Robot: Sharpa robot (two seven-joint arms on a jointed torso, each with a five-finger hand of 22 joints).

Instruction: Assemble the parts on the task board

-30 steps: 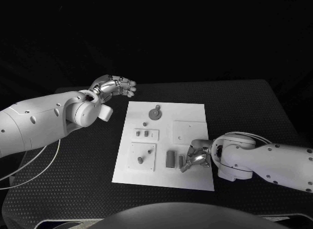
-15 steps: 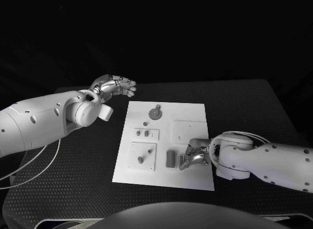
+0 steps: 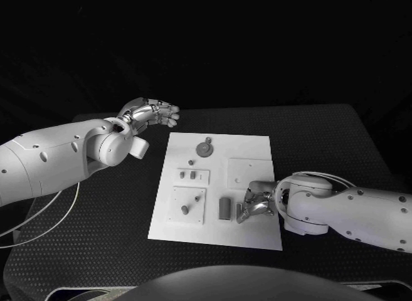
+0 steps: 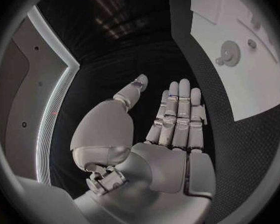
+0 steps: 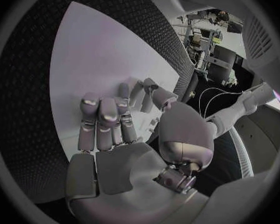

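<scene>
Head view looks down on a black table [image 3: 341, 135] with the white task board [image 3: 251, 147] lying flat at its middle; every place below is given relative to that board. Two white arms reach in. The left arm [image 3: 43, 166] comes from the board's left side and ends in the left hand [image 3: 152, 114], which hovers off the board's far left corner, well apart from every part. Its fingers are extended and close together with nothing in them, as the left wrist view confirms, so it seems parked out of the way. The right arm [image 3: 359, 210] crosses the board's right edge, and the right hand [image 3: 257, 202] sits low over the board's near right area, fingers pointing down at the surface. Whether anything is pinched there cannot be told. It is placed just beside an upright grey block [image 3: 224, 209], probably to pick up or seat a part there. A round grey disc part [image 3: 204, 148] lies near the board's far edge. Small grey pegs [image 3: 195, 175] stand in a raised oblong strip at the board's left centre, and a grey pin [image 3: 185, 210] sits in the near left square.
</scene>
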